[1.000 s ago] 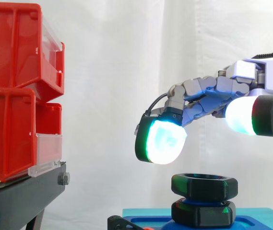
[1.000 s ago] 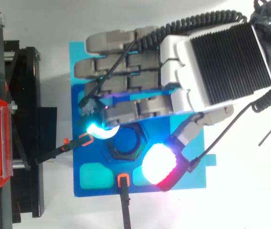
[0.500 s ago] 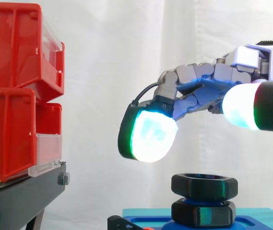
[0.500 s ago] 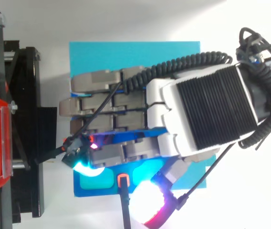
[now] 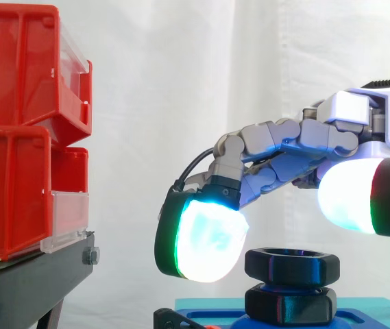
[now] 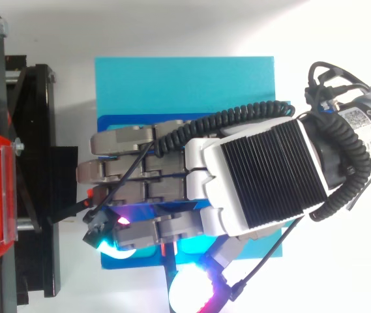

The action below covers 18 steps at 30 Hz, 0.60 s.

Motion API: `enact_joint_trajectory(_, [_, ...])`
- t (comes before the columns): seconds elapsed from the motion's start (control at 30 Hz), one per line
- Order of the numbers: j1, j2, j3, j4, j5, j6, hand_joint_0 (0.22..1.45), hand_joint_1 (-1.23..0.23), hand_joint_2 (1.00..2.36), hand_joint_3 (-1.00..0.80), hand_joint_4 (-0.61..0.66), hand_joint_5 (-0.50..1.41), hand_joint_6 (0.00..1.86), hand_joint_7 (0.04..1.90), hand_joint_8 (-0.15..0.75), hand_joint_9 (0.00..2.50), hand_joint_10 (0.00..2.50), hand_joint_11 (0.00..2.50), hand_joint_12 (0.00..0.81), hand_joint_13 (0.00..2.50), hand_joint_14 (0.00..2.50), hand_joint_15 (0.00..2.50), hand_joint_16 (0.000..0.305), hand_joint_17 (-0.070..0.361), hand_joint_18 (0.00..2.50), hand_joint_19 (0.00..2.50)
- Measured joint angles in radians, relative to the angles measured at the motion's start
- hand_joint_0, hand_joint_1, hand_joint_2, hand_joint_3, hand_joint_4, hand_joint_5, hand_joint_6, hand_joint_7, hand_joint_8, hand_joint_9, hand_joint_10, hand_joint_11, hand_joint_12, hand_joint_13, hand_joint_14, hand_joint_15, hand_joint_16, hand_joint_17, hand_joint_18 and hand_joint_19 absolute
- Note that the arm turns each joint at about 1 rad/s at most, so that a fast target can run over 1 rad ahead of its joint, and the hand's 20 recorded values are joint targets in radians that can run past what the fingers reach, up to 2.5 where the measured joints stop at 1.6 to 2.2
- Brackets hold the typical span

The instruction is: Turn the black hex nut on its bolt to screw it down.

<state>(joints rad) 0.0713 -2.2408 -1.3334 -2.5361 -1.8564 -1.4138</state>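
Note:
The black hex nut [image 5: 291, 266] sits high on its bolt, above a second black hex piece [image 5: 290, 305] on the blue base [image 5: 362, 306]. My hand [image 5: 284, 140] reaches in from the right and hovers over the nut. It is open, with bent fingers. One glowing fingertip [image 5: 205, 240] hangs just left of the nut at the nut's height, apart from it. The white thumb pad [image 5: 349, 197] stays above and to the right. From above, the back of the hand [image 6: 263, 176] covers the nut and much of the blue base [image 6: 178, 81].
Stacked red bins [image 5: 23, 130] stand on a black stand [image 5: 30, 284] at the left, with the white curtain behind. Black clamps with orange tips [image 5: 174, 319] hold the blue base at its left and front edges; one clamp arm [image 6: 64, 210] reaches in from the stand.
The hand has shifted toward the front edge of the blue base and sunk lower. Its lit fingertip has dropped from well above the nut to beside it.

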Motion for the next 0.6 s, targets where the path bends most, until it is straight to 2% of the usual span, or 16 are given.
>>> enact_joint_trajectory(0.23, [-0.006,0.0,0.0,-0.039,-0.006,0.0,0.49,-0.28,1.0,-0.5,0.26,-0.15,0.53,1.05,0.311,0.56,0.01,0.37,0.348,0.46,0.0,0.13,0.044,0.098,0.3,0.11])
enact_joint_trajectory(0.6, [-0.018,0.0,0.0,-0.043,-0.026,-0.001,0.49,-0.3,1.0,-0.5,0.26,-0.16,0.56,1.0,0.309,0.56,0.01,0.37,0.35,0.47,0.0,0.13,0.044,0.1,0.31,0.13])
